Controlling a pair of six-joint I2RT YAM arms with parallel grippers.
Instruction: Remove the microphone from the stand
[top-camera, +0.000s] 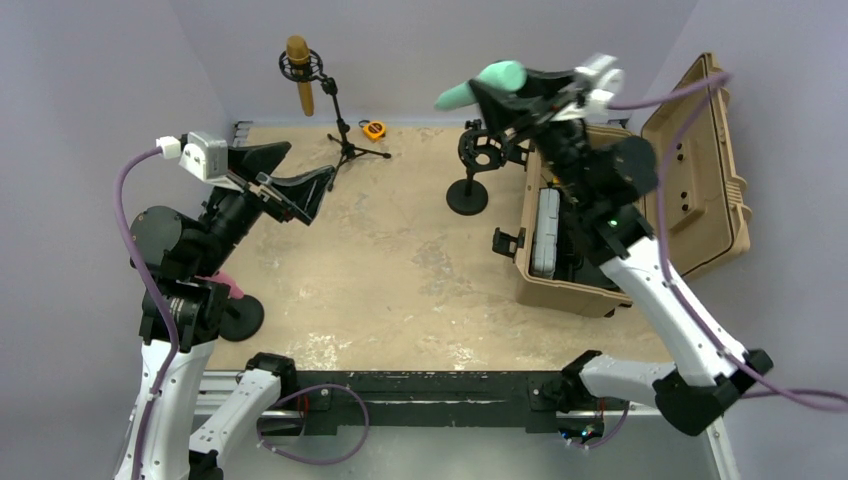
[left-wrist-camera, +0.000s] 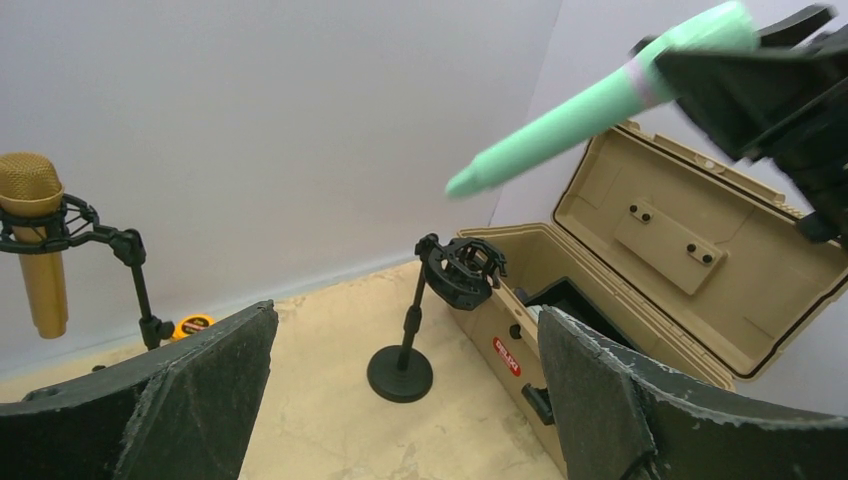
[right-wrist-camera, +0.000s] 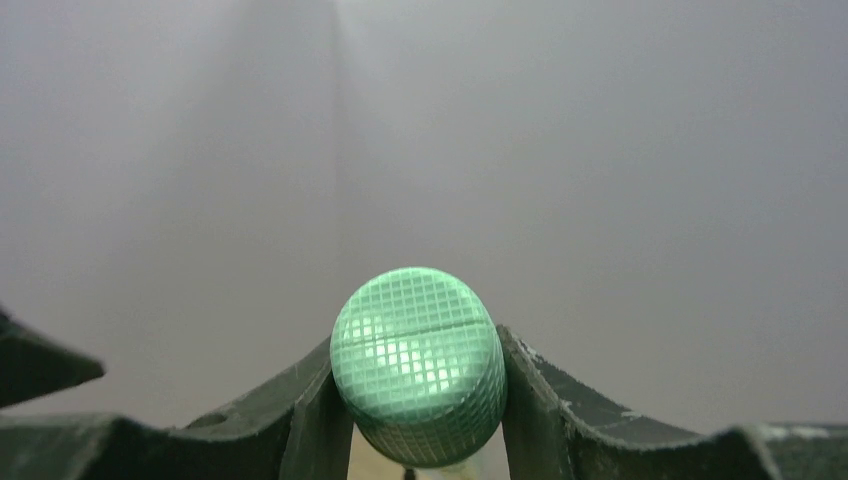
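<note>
A mint-green microphone (top-camera: 478, 87) hangs in the air, tilted, its tail pointing left. My right gripper (top-camera: 500, 88) is shut on its mesh head (right-wrist-camera: 418, 362), one finger on each side. The microphone is clear of the black stand (top-camera: 468, 192), whose empty shock mount (left-wrist-camera: 462, 270) sits below it on a round base (left-wrist-camera: 400, 374). From the left wrist view, the microphone (left-wrist-camera: 585, 108) slants above the mount. My left gripper (top-camera: 293, 172) stands open over the table's left side, apart from the stand, with nothing between its fingers (left-wrist-camera: 200, 390).
A gold microphone (top-camera: 300, 72) sits in a tripod stand at the back left, with an orange tape measure (top-camera: 373, 129) beside it. An open tan case (top-camera: 590, 262) stands right of the black stand. A pink object on a black round base (top-camera: 240, 316) lies near my left arm.
</note>
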